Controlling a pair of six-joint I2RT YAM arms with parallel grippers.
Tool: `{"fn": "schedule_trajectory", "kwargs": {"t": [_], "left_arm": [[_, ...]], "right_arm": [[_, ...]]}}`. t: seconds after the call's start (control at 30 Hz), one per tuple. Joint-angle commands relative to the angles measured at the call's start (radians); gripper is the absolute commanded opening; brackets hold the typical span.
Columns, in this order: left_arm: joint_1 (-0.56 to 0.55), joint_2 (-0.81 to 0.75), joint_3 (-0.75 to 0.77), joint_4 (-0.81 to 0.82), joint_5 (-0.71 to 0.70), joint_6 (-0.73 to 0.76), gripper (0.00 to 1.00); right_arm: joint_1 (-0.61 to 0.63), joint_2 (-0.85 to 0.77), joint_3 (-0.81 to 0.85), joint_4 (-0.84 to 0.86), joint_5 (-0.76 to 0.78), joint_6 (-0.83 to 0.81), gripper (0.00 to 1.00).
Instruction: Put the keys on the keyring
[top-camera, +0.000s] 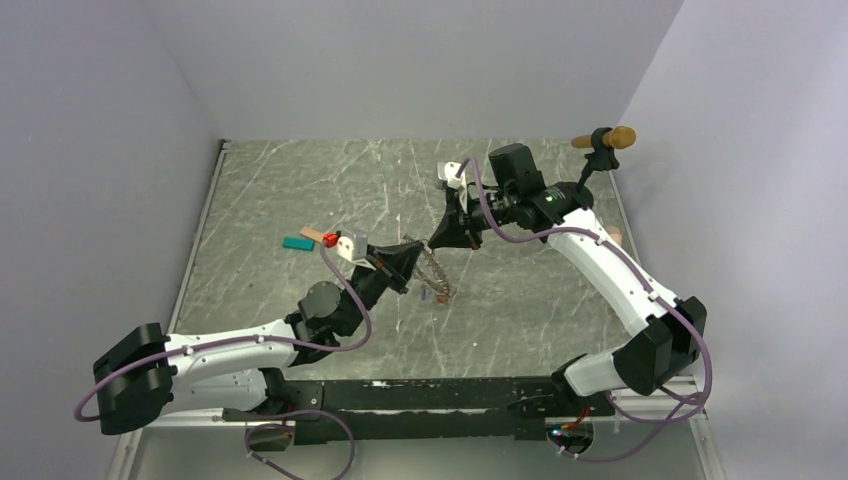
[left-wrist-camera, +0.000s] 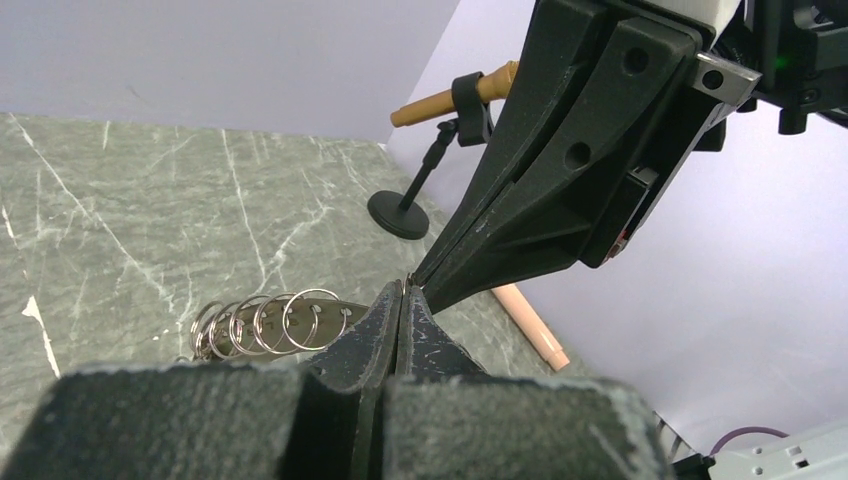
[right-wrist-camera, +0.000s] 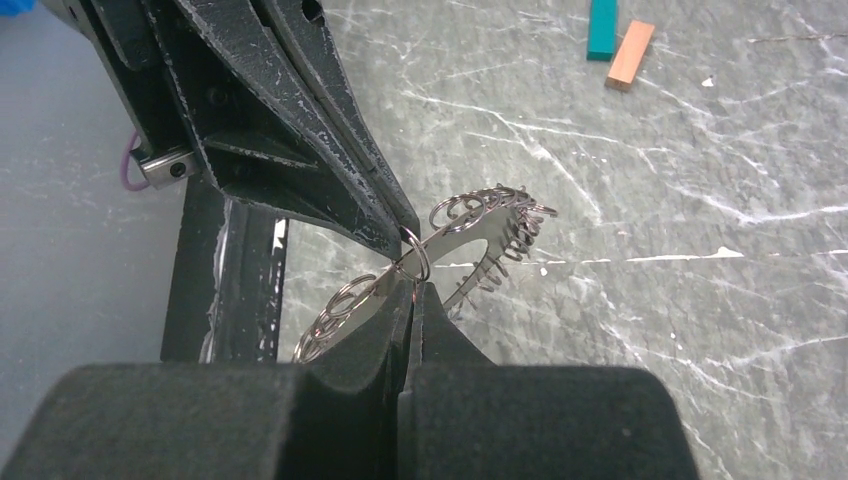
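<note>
**Both grippers pinched on the keyring, mid-table**

Left gripper (right-wrist-camera: 403, 228): jaws pressed together, tip clamped on the top of one small loop of the keyring (right-wrist-camera: 487, 222). Right gripper (right-wrist-camera: 410, 292): jaws also pressed together, nipping the same loop from below, so the two tips nearly touch. The keyring hangs between them at table centre, its bunched loops trailing toward the near side. What looks like a tiny blue key (top-camera: 425, 294) lies just beside its near end. Teal block (right-wrist-camera: 602, 28) and tan block (right-wrist-camera: 630, 55) touch, well to the left.
</note>
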Motion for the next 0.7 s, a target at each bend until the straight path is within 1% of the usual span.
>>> {"fn": "schedule_trajectory", "kwargs": {"t": [0.0, 0.17, 0.33, 0.5, 0.67], "left_arm": [[-0.001, -0.017, -0.001, 0.206, -0.014, -0.037, 0.0], [0.0, 0.005, -0.005, 0.249, -0.015, -0.036, 0.0], [0.0, 0.019, 0.002, 0.243, -0.006, -0.023, 0.0], [0.001, 0.023, 0.017, 0.168, 0.061, -0.002, 0.0], [0.007, 0.009, 0.009, 0.057, 0.127, -0.033, 0.0]], "right_arm": [[0.001, -0.021, -0.019, -0.031, -0.014, -0.023, 0.0], [0.004, -0.024, -0.023, -0.03, -0.021, -0.024, 0.01], [0.005, -0.034, -0.033, -0.02, -0.011, -0.022, 0.0], [-0.005, -0.039, -0.017, -0.019, -0.003, -0.011, 0.0], [-0.032, -0.047, -0.008, -0.026, -0.008, -0.017, 0.0]]}}
